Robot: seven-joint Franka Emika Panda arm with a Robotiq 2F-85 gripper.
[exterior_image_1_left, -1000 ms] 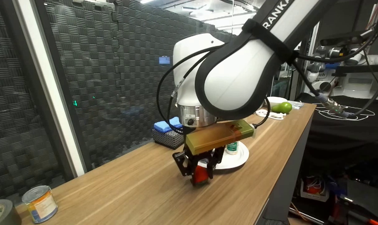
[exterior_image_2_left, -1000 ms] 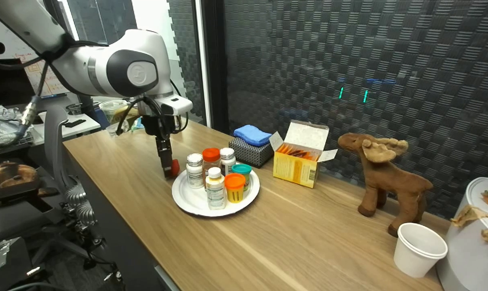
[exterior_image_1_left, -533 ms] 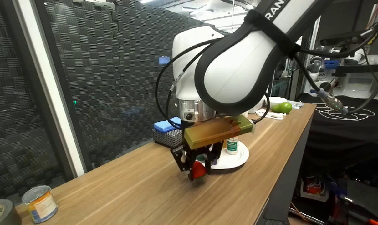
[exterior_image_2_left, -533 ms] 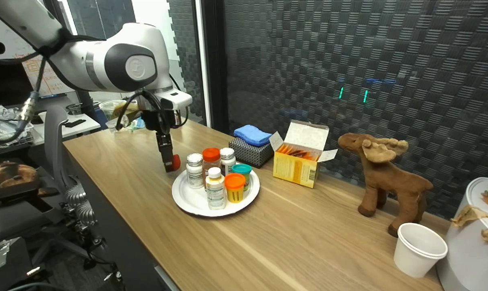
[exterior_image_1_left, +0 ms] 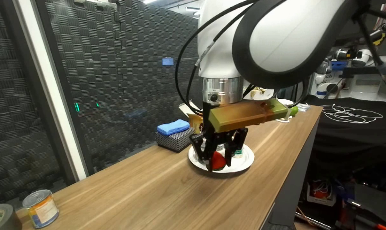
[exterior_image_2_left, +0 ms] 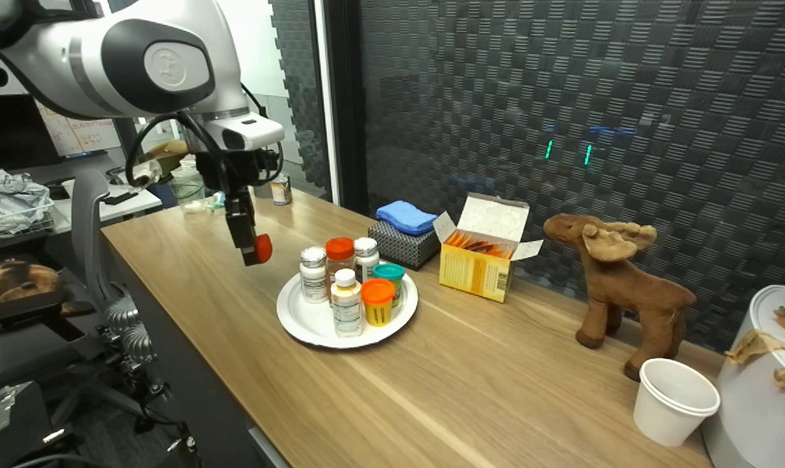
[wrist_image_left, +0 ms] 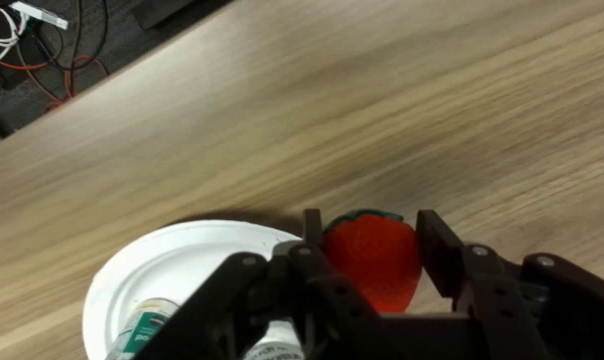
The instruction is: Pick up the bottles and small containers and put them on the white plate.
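Six bottles and small containers [exterior_image_2_left: 347, 294] show upright on the white plate [exterior_image_2_left: 301, 322]: a white-capped bottle [exterior_image_2_left: 347, 318], an orange-lidded yellow tub [exterior_image_2_left: 377, 309], a teal-lidded tub [exterior_image_2_left: 390, 273], a red-capped jar [exterior_image_2_left: 339, 262] and two white bottles [exterior_image_2_left: 313, 285]. The plate lies between the long open edge of the tabletop [exterior_image_2_left: 425, 390] and the edge along the dark wall [exterior_image_2_left: 594, 117]. Near the plate, toward the end where a tin can [exterior_image_1_left: 42, 209] stands by the wall-side edge, the gripper [exterior_image_1_left: 219, 162] hangs above the wood, partly closed, its fingers [wrist_image_left: 439, 255] clasping a red strawberry [exterior_image_2_left: 263, 249] from both sides. Along the wall-side edge stand a patterned box [exterior_image_2_left: 402, 247] topped with a blue cloth [exterior_image_2_left: 405, 218], an open yellow box [exterior_image_2_left: 476, 274] and a brown plush moose [exterior_image_2_left: 626, 286], with white cups [exterior_image_2_left: 667, 419] near the moose. A roll of tape [exterior_image_1_left: 11, 220] sits just beside the can.
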